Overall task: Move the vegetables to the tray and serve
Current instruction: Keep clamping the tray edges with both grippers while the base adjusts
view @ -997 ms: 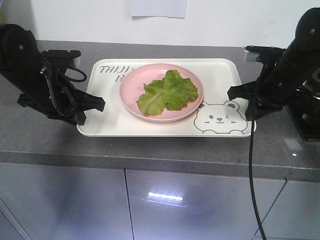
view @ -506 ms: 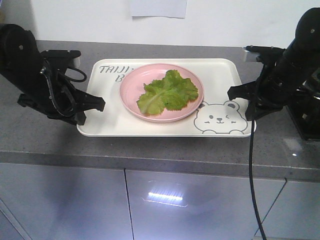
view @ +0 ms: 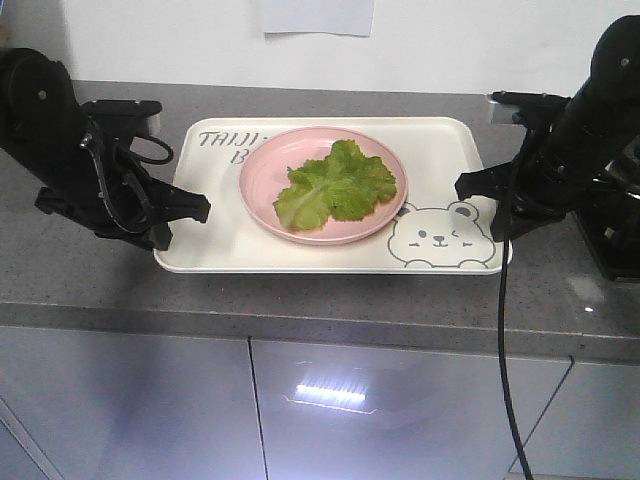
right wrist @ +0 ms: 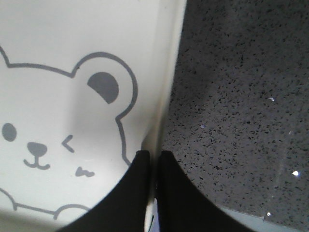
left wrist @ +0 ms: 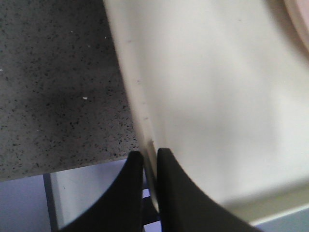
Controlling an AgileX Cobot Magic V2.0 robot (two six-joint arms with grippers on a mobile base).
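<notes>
The vegetables (view: 335,185), a bunch of crinkly green lettuce leaves, lie on a round pink plate (view: 262,175). The plate stands in the middle of the cream tray (view: 225,250) with the bear face. My left gripper (view: 190,208) is shut on the tray's left rim near the front corner. The left wrist view shows its gripper (left wrist: 150,153) with both fingers pinching the thin rim of the tray (left wrist: 217,96). My right gripper (view: 470,188) is shut on the right rim beside the bear's ear. In the right wrist view, the gripper (right wrist: 153,153) clamps the tray (right wrist: 58,38) edge.
The tray is held up above a grey speckled counter (view: 330,300), with grey cabinet doors (view: 380,410) below. A black device (view: 615,240) stands at the far right. A black cable (view: 503,350) hangs from the right arm over the counter front.
</notes>
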